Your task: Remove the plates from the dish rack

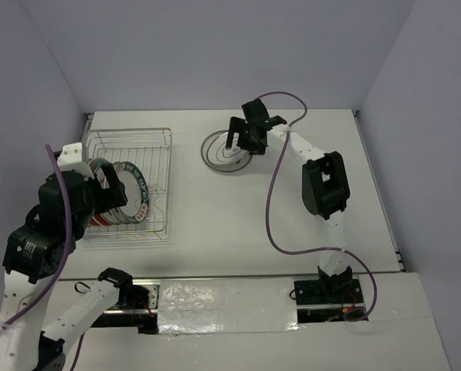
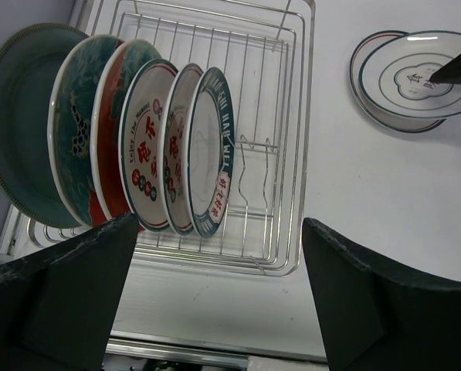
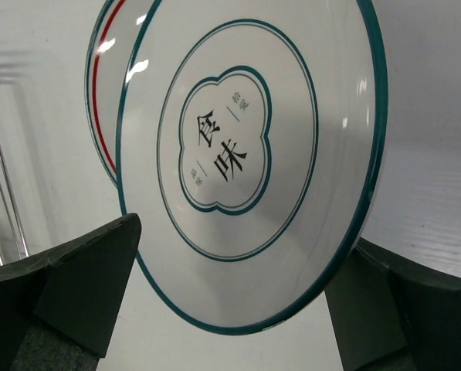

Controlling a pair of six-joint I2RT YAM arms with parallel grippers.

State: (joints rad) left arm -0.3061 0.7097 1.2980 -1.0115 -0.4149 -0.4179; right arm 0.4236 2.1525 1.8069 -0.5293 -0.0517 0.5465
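Note:
The dish rack (image 1: 130, 143) (image 2: 269, 116) stands at the table's left. Several plates stand on edge in its near end: a dark teal one (image 2: 18, 124), floral ones (image 2: 79, 131), white ones with red characters (image 2: 145, 147) and a teal-rimmed one (image 2: 207, 154) in front. My left gripper (image 1: 106, 185) (image 2: 215, 309) hangs open above the rack's near side, holding nothing. At centre back, a white teal-rimmed plate (image 3: 245, 154) (image 1: 224, 151) lies askew on a red-rimmed plate (image 3: 99, 100) (image 2: 369, 69). My right gripper (image 1: 249, 133) (image 3: 230, 309) is open over its right side.
White walls close in the table (image 1: 215, 232) at the back and both sides. A purple cable (image 1: 270, 201) loops from the right arm down to its base. A taped metal rail (image 1: 230, 297) runs along the near edge.

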